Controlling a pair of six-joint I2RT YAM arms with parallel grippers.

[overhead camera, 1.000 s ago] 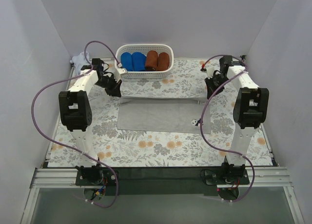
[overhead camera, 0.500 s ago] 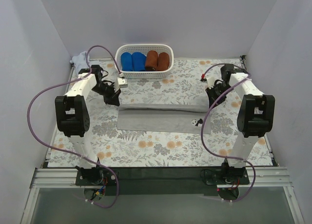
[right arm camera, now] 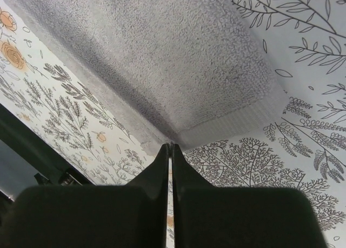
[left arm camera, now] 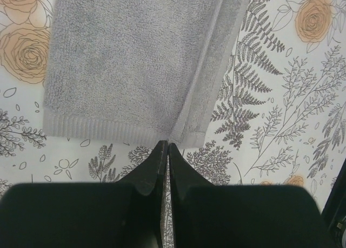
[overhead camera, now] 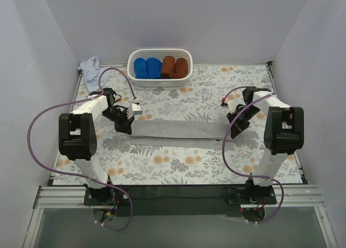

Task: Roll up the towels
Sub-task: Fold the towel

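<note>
Near edge: arm bases only, no task item there.

Mid-table, on floral table cover (overhead camera: 178, 164): grey towel (overhead camera: 181, 132), doubled lengthwise into a long narrow strip. Laid flat, running left-right btwn the two arms, w/ lower layer's edge peeking out along one side.

At strip's left end: left gripper (overhead camera: 126, 125), fingers pressed tight together, nipping the upper layer's corner right at the hem. Cloth creased up to the tips in wrist view.

At right end: right gripper (overhead camera: 236, 129), likewise pressed together on the corner, terry tenting slightly toward the tips. Both low, close to the table.

Handling, as judged:
- Light, soft, limp terry w/ no stiffness, so apt to sag and drag wherever unsupported.
- Not slippery; prob. clings to itself and to the printed cover, so likely to keep its layers once laid.
- Nothing fragile.
- Best hold = hem band or corners, both ends at once, to keep edges square.
- For rolling, prob. best to start at one short end, tuck hem under and keep it tight. Otherwise risk of a cone or loose coil.

Further back: white slotted basket (overhead camera: 160, 82) holding two bright blue rolls (overhead camera: 147, 68) and two rust-brown rolls (overhead camera: 174, 67), well apart from the strip.

Far-left corner: lavender towel (overhead camera: 89, 68), crumpled in a heap, not yet rolled.
</note>
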